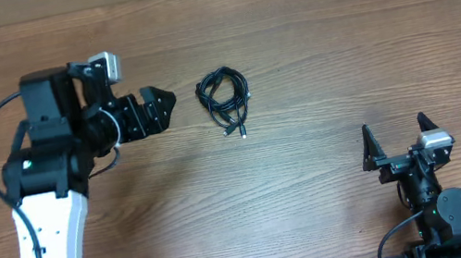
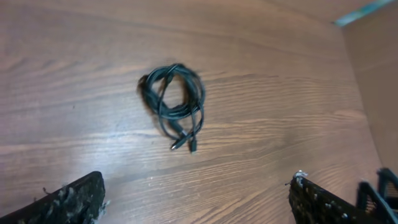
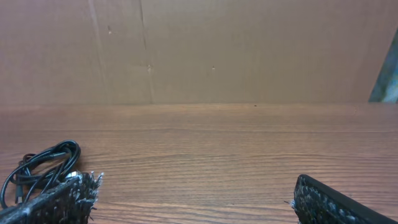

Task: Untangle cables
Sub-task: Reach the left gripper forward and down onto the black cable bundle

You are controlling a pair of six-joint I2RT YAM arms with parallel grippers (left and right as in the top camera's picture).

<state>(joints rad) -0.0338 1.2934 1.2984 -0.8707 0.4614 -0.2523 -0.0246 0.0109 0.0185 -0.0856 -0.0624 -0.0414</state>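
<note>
Cables [image 1: 225,99] in one coiled bundle, untouched; all untangling left. Left gripper [image 1: 165,107] wide, near cables. Right gripper [image 1: 394,134] wide, well apart from cables.

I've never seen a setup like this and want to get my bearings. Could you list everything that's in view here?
cables: one small coiled bundle (how many cords is unclear), black, lying near the middle of the table with its plug tips at the near end
table: one, brown wood grain, fills the overhead view
board: one, plain brown, standing behind the table's far edge in the right wrist view
left arm: one, white and black, reaching in from the near left side
right arm: one, black, low at the near right
left gripper: one, black, open, pointing at the bundle but apart from it
right gripper: one, black, open, well away from the bundle
</note>
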